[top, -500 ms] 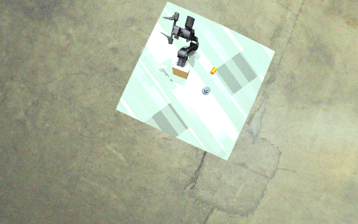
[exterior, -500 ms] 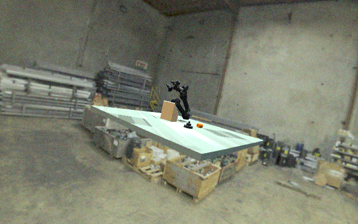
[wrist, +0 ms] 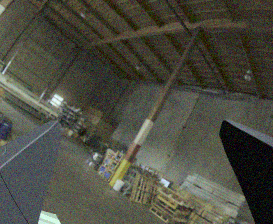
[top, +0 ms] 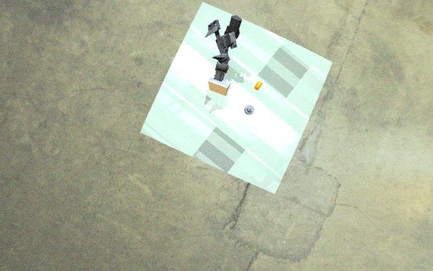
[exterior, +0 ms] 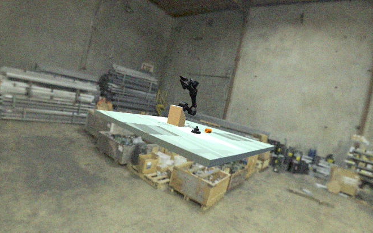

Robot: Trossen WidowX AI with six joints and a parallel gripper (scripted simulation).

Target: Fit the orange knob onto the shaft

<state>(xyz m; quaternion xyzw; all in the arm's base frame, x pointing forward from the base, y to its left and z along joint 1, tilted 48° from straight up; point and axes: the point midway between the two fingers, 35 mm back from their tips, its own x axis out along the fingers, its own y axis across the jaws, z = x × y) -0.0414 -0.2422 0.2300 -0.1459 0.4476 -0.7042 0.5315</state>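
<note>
The orange knob (top: 258, 85) (exterior: 208, 130) lies on its side on the table; its hole cannot be made out. The dark round pedestal (top: 246, 112) (exterior: 196, 132) stands a short way from the knob, with its short shaft (exterior: 196, 127) pointing up and bare. The shaft's flat side cannot be seen. My gripper (top: 209, 47) (wrist: 144, 128) is open wide and empty. It is raised high above the table, beyond the tan block and far from both the knob and the pedestal. The wrist view shows neither of them.
A tall tan block (top: 218, 87) (exterior: 176, 116) stands on the table right by the arm's base, on the pedestal's side. The pale green patterned table (top: 261, 168) (exterior: 225, 151) has open edges all round. Crates and racks stand on the warehouse floor.
</note>
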